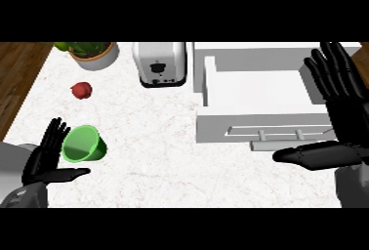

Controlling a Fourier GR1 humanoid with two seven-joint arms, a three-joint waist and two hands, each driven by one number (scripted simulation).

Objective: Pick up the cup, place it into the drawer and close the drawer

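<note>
Step in hand, by the look of it: getting a grip on the cup. Left hand point(52, 163) at lower left of frame, fingers straight and spread, thumb out toward centre, nothing held yet. Green cup point(84, 143) standing upright just right of those fingers, mouth facing up, touching or nearly so; can't tell which. Best approach, imo: curl fingers round the cup's outer wall, thumb opposite, w/o nudging it, since a tapered round shape standing upright could tip. Then lift clear before crossing to the drawer.

Right hand point(338, 112) at right edge, fingers straight up, thumb out leftward, resting, holding nothing.

Cup: smooth, thin-walled, plastic-looking. Counter point(166, 166): pale marble-like top w/ faint veins, wood strip along left edge.

Mid-right: white drawer point(252, 88) pulled open, boxy, flat matte walls, bar handle point(288, 133) on the near face.

Further up: small red apple-like fruit point(82, 90) at upper left, shiny metal toaster point(162, 63) at top centre, potted plant point(92, 52) at top left.
</note>
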